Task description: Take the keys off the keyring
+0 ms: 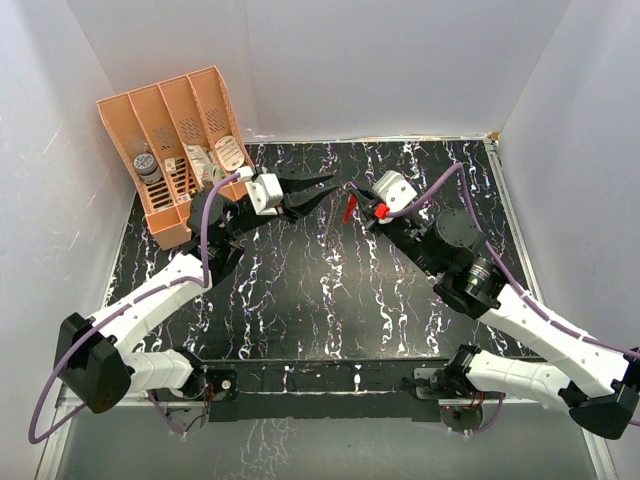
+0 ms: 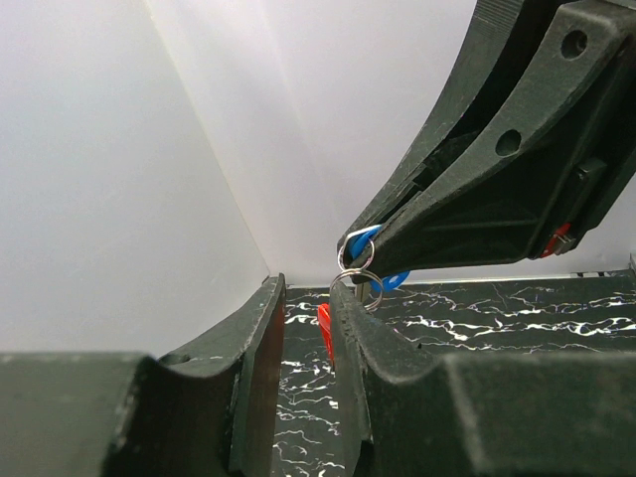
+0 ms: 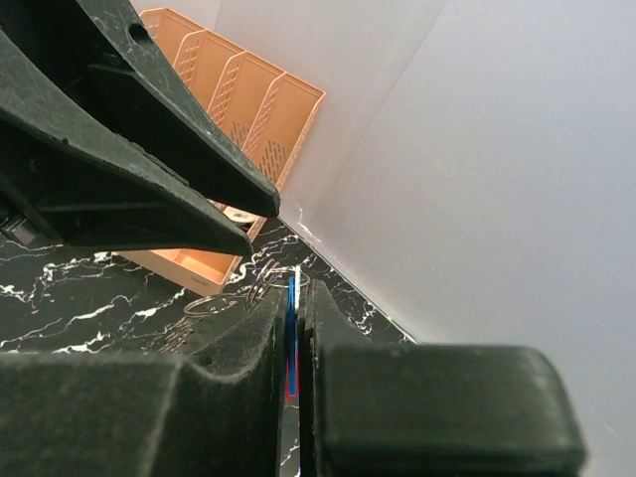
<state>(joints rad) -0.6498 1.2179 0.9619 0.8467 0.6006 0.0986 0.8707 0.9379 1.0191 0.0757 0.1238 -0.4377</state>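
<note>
My right gripper [image 1: 357,194] is shut on a blue key head [image 3: 291,338], edge-on between its fingers [image 3: 248,378], and holds the bunch above the table. In the left wrist view the blue key heads [image 2: 364,240] sit at its tip, with thin silvery rings [image 2: 358,278] below them. The red fob [image 2: 324,328] of the keyring hangs under the rings and shows in the top view [image 1: 350,208]. My left gripper [image 1: 330,186] is open, and its right fingertip [image 2: 343,298] is just short of the lower ring. The fob hangs beyond the gap between its fingers.
A peach desk organizer [image 1: 175,140] with several slots holding small items stands at the back left, close behind the left arm. White walls enclose the black marbled table [image 1: 320,300] on three sides.
</note>
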